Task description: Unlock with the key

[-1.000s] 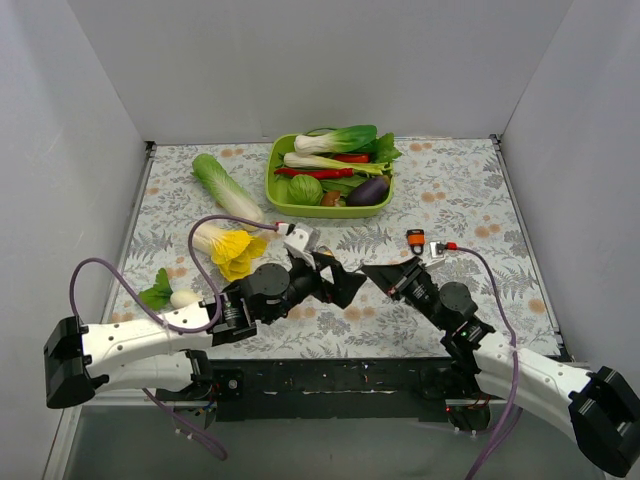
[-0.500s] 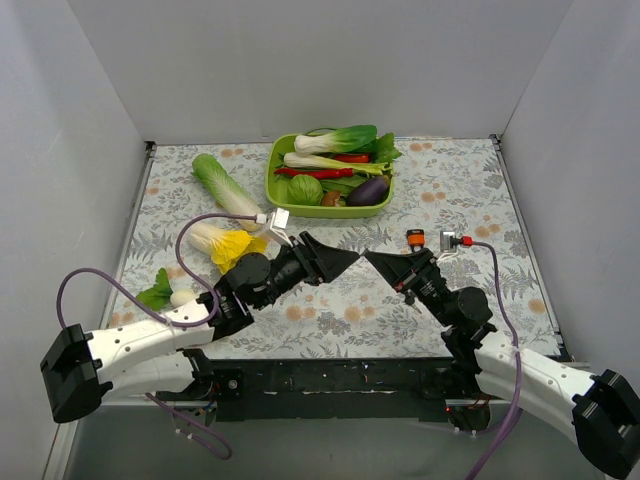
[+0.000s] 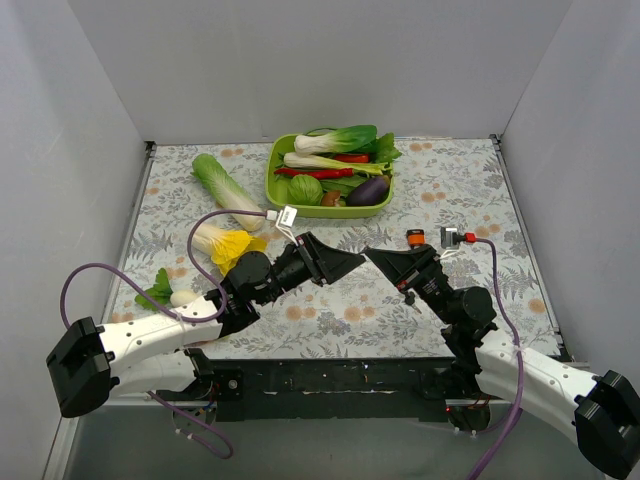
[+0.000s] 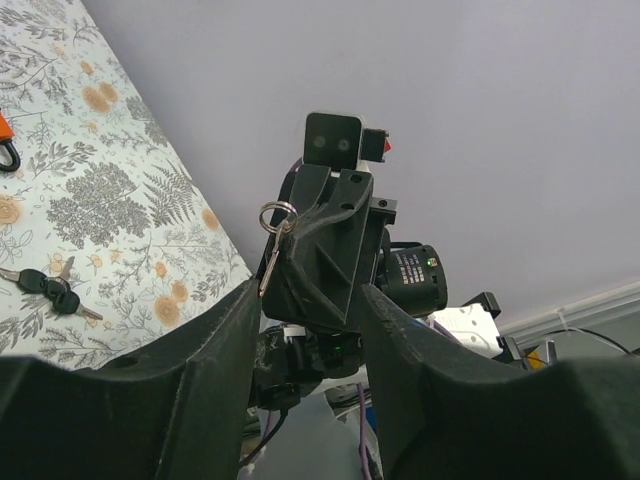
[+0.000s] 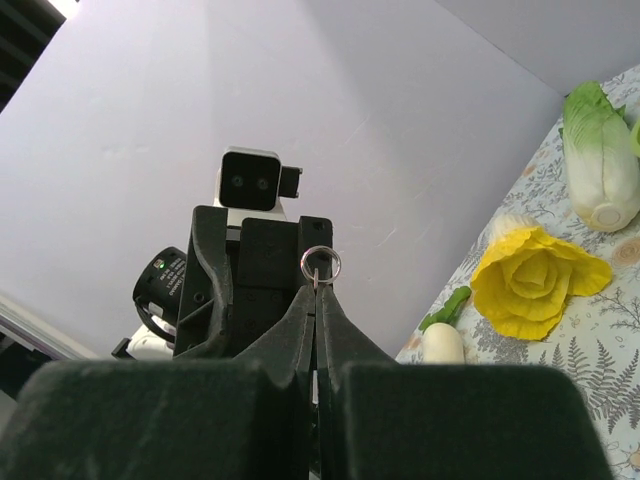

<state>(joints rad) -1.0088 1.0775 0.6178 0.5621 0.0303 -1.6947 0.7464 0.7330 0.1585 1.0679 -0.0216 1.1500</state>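
My right gripper [image 3: 372, 256] is shut, tips level and pointing left. Pinched in its fingertips [image 5: 312, 300] is the key, a thin silver strip seen edge-on with a small ring [image 5: 320, 264] above the tips. The left wrist view shows that ring [image 4: 277, 215] and the strip along the right gripper's black fingers [image 4: 320, 265]. My left gripper [image 3: 352, 262] faces it, tips almost meeting, fingers [image 4: 215, 350] apart and holding nothing. An orange-and-black padlock [image 3: 415, 238] lies on the cloth just behind the right gripper.
Two black-headed keys [image 4: 45, 285] lie on the floral cloth. A green tray [image 3: 330, 212] of vegetables stands at the back. A napa cabbage [image 3: 225, 187], a yellow leafy head [image 3: 232, 250] and a white turnip [image 3: 180, 297] lie to the left.
The left gripper's fingers have narrowed. Both grippers have risen and turned to point at each other, and their tips are now almost touching.
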